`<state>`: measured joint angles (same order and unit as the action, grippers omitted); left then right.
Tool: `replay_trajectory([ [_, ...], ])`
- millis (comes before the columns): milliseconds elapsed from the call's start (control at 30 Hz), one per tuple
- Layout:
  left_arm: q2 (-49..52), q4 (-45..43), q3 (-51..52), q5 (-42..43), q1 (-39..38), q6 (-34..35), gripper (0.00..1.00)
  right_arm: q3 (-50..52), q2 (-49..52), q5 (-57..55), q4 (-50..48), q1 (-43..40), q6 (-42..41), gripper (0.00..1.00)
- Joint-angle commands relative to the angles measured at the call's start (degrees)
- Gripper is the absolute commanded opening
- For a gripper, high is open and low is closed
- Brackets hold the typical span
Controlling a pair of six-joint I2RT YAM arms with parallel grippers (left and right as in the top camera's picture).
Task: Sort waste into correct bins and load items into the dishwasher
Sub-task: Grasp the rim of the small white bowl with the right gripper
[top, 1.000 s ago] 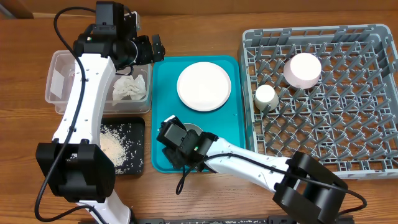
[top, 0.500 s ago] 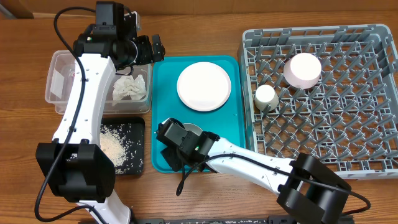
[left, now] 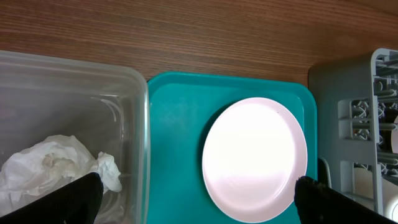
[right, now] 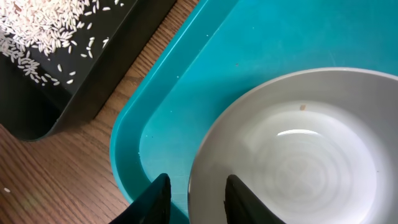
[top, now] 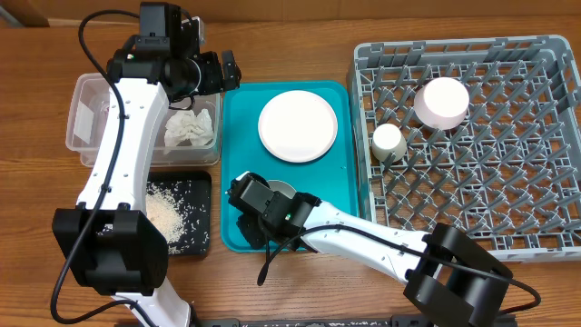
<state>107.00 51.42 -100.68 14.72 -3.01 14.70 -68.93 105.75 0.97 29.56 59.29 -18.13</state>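
A small whitish bowl (right: 298, 162) sits at the front of the teal tray (right: 186, 81); overhead only a sliver of the bowl (top: 283, 189) shows. My right gripper (right: 198, 186) straddles its near rim, one finger outside, one inside, with a thin gap still showing beside the outer finger. From above the right gripper (top: 259, 218) covers the bowl. My left gripper (left: 199, 186) hangs wide open and empty above the edge between the clear tub (left: 74, 81) and the tray. The round plate (top: 298, 125) lies at the back of the tray. A crumpled napkin (top: 189, 129) rests in the tub.
The black tray (top: 195, 195) holds rice scraps (top: 162, 216) left of the teal tray. The grey dish rack (top: 508, 182) fills the right side, with a small white cup (top: 388, 141) and a pale pink bowl (top: 442, 102) standing in it.
The right gripper's jaws have narrowed around the bowl's rim. The left arm has not moved.
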Motion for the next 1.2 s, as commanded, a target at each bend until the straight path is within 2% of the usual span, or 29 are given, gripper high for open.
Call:
replay_trajectory([
  [0, -1.4, 0.0, -1.0, -0.2, -0.1, 0.3, 1.00, 0.4, -0.9, -0.8, 0.2, -0.1, -0.2, 0.31],
  [867, -1.4, 0.0, -1.0, -0.2, -0.1, 0.3, 1.00, 0.4, 0.7, -0.9, 0.6, -0.1, -0.2, 0.30],
  [1000, -1.4, 0.0, -1.0, -0.2, -0.1, 0.3, 1.00, 0.4, 0.7, -0.9, -0.1, -0.1, -0.1, 0.24],
  [1167, -1.4, 0.0, -1.0, -0.2, -0.1, 0.3, 1.00, 0.4, 0.8, -0.9, 0.8, -0.1, -0.2, 0.25],
])
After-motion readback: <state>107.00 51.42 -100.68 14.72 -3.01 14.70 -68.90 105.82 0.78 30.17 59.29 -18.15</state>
